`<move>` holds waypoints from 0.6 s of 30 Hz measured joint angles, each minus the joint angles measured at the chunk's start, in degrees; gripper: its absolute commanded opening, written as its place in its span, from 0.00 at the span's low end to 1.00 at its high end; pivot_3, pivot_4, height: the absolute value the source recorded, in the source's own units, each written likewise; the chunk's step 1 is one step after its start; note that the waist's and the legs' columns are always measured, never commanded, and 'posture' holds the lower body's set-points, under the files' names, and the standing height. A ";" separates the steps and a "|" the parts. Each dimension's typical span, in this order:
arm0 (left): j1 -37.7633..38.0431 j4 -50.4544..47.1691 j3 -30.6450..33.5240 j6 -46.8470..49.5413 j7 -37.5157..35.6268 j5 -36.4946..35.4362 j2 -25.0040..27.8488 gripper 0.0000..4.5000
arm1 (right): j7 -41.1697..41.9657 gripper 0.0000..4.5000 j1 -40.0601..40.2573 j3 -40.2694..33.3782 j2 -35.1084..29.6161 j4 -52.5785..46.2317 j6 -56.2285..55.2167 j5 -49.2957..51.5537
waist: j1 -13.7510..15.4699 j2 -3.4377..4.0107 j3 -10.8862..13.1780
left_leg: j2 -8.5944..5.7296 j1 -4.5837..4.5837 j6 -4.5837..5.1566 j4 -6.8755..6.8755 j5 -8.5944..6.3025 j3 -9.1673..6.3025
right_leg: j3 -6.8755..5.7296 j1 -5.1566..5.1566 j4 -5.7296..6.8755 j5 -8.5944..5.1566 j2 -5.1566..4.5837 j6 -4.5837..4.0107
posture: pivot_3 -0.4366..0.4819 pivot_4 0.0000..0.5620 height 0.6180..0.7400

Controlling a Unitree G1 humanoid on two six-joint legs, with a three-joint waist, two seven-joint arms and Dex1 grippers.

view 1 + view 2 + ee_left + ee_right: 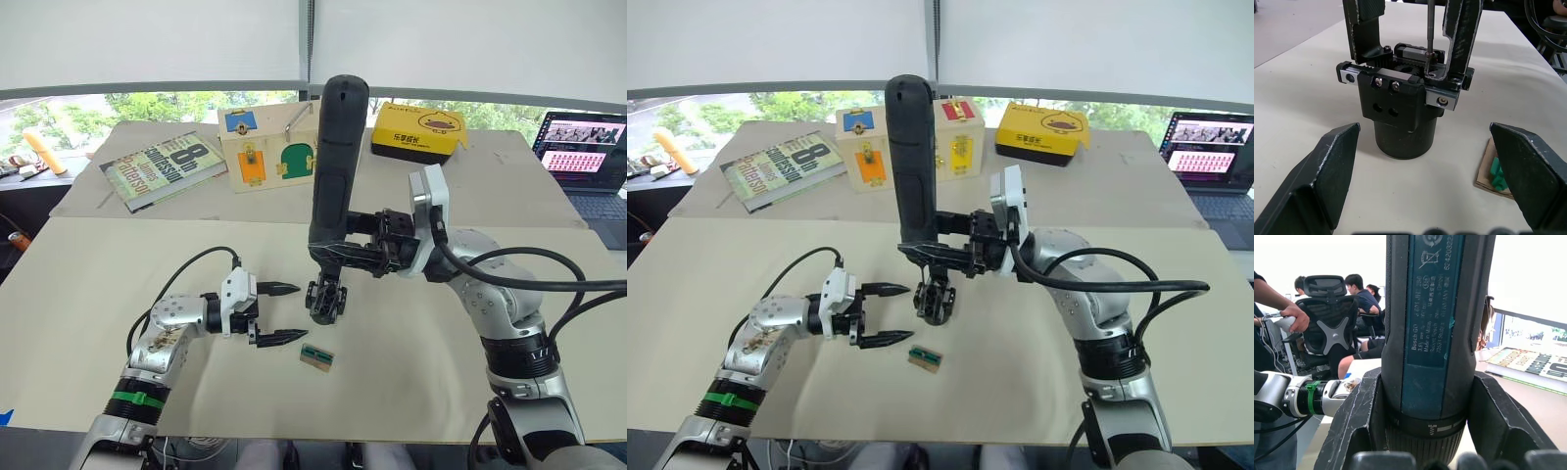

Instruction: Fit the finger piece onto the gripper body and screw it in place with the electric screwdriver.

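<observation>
Left wrist view: the thick black cylindrical electric screwdriver (333, 166), clamped upright by the right gripper (377, 243), has its bit in the small black gripper body (1403, 105), mid-table. The left gripper (279, 313) gapes empty. The tool looks rigid and top-heavy; grip low.

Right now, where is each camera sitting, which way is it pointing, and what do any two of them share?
Left eye, on the head: looks forward and down at the table, both arms in view.
Right eye: same scene; right gripper holds the electric screwdriver upright.
Left wrist: looks along the open left gripper at the gripper body.
Right wrist: looks at the screwdriver barrel and seated people beyond.
Shared: the eye views and left wrist all show the gripper body and the green-and-tan block.
</observation>
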 measured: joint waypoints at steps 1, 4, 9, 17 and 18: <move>0.00 0.00 0.00 0.00 0.00 0.00 0.00 1.00 | -0.11 0.43 0.00 0.00 0.02 0.00 0.00 0.00 | -0.01 0.00 0.00 | 0.00 0.00 0.00 0.00 0.00 0.00 | 0.00 0.00 0.00 0.00 0.00 0.00 | 0.48 0.27 1.00; 0.00 0.00 0.00 0.00 0.00 0.01 0.00 1.00 | -0.22 0.43 0.00 0.00 0.05 0.00 0.01 0.01 | -0.01 0.00 0.00 | 0.00 0.00 0.00 0.00 0.00 0.00 | 0.00 0.00 0.00 0.00 0.00 0.00 | 0.48 0.27 1.00; 0.00 0.00 -0.01 -0.01 0.00 0.02 0.00 1.00 | -0.21 0.43 -0.17 0.00 0.05 0.00 0.62 0.04 | -0.01 0.00 0.00 | 0.00 0.00 0.00 0.00 0.00 0.00 | 0.00 0.00 0.00 0.00 0.00 0.00 | 0.48 0.27 1.00; 0.00 0.00 -0.09 -0.04 0.04 0.04 0.00 1.00 | -0.01 0.43 -0.99 0.00 0.05 0.00 1.69 0.11 | 0.01 0.00 0.00 | 0.00 0.00 0.00 0.00 0.00 0.00 | 0.00 0.00 0.00 0.00 0.00 0.00 | 0.48 0.27 1.00; 0.00 0.00 -0.10 -0.04 0.05 0.05 0.00 1.00 | 0.01 0.43 -0.99 0.00 0.05 0.00 1.72 0.12 | 0.00 0.00 0.00 | 0.00 0.00 0.00 0.00 0.00 -0.01 | 0.00 0.00 0.00 0.00 0.00 0.00 | 0.48 0.27 1.00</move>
